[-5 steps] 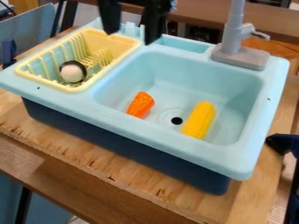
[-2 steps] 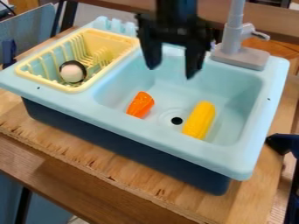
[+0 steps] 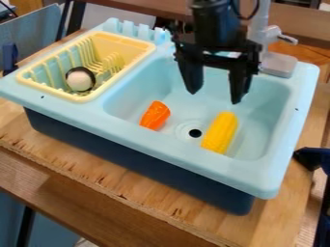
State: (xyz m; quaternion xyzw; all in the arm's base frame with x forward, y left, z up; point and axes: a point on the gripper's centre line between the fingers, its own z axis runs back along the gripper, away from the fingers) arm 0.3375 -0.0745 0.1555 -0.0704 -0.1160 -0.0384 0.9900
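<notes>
Fingers (image 3: 191, 79) moved lower, corn (image 3: 220, 133) below, apart

No readable text, labels or numbers; small marks on sink (image 3: 199, 176) rim too unclear.

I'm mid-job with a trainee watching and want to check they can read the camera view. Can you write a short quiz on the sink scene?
1. True or false: the gripper hangs over the sink basin with its fingers apart and nothing between them.
2. Fill in: the drain hole lies between the orange piece and the toy ____.
3. What lies in the yellow rack?
A) a blue cup
B) a round white thing with a dark edge
C) a green spoon

Key: 1 true; 2 corn cob; 3 B.
</notes>
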